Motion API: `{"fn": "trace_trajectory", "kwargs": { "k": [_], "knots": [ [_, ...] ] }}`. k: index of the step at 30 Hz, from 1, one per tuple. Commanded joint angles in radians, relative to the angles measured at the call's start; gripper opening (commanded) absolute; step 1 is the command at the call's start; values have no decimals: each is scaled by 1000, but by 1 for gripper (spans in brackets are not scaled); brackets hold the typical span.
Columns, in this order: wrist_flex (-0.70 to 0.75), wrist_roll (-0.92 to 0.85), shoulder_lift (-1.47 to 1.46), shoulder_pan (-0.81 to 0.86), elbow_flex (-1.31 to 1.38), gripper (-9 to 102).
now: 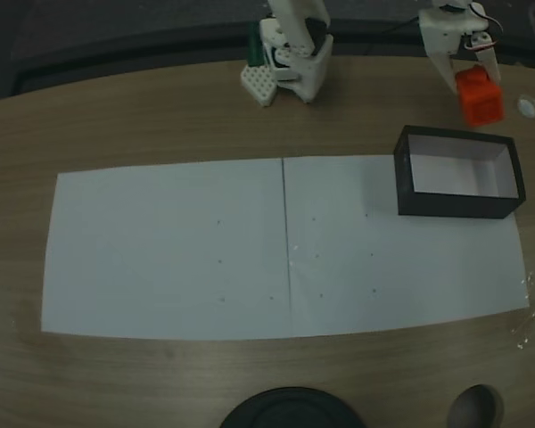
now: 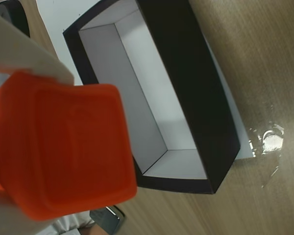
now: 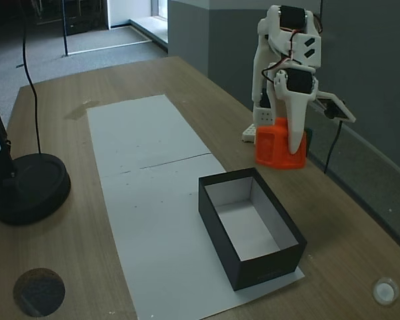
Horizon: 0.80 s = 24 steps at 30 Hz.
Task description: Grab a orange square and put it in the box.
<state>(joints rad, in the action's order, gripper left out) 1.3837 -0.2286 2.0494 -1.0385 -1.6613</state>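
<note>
We see a small bright orange plastic cube (image 1: pixel 479 96), a box with black walls and a white inside (image 1: pixel 460 174), white paper sheets (image 1: pixel 178 250), a brown wood-grain table (image 1: pixel 143 125), and a white robot gripper (image 3: pixel 288 148)

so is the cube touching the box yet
Apart. In a fixed view the cube hangs in the gripper above the table, with bare wood showing between it and the box. The wrist view also shows the box empty.

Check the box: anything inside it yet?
Empty. The box shows a bare white floor in both fixed views and the wrist view. The orange cube is outside it, held in the end effector.
</note>
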Motion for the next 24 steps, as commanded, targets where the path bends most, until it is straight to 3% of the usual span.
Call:
{"fn": "trace_trajectory", "kwargs": {
  "k": [1, 10, 24],
  "knots": [
    [-58, -2, -20, 28, 20, 6],
    [-198, 9, -258, 114, 31, 6],
    [-201, 55, -293, 109, 17, 6]
  ]
}}
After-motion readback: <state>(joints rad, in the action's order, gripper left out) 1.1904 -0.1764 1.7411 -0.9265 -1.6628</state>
